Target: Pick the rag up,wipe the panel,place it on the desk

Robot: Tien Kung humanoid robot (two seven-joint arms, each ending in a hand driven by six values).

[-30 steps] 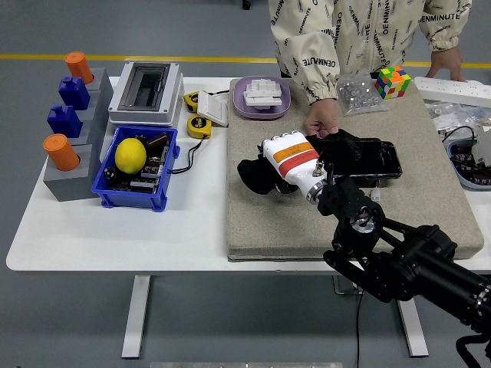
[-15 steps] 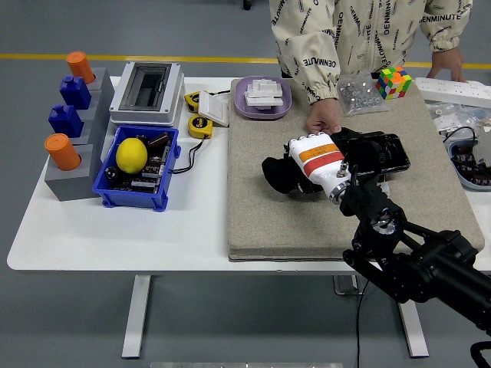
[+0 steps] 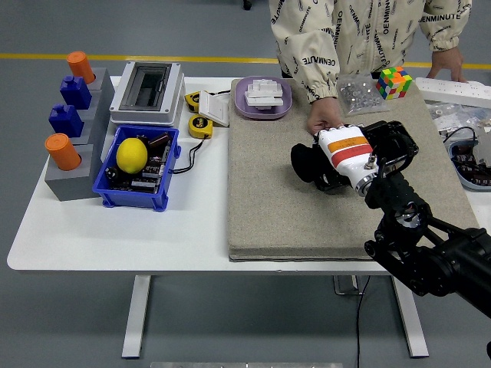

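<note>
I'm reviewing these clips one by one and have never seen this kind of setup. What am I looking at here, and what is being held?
This is one view from a camera high on a humanoid robot, looking down over a white table. The black arm from the right is the robot's own; its white right robot hand grips a black rag against a dark panel lying on a beige mat. The left arm is out of view. A person stands at the far side, one hand steadying the panel's edge. Elsewhere lie a blue bin holding a yellow lemon-like fruit, a grey electrical box, a purple tray and a colour cube.
</note>
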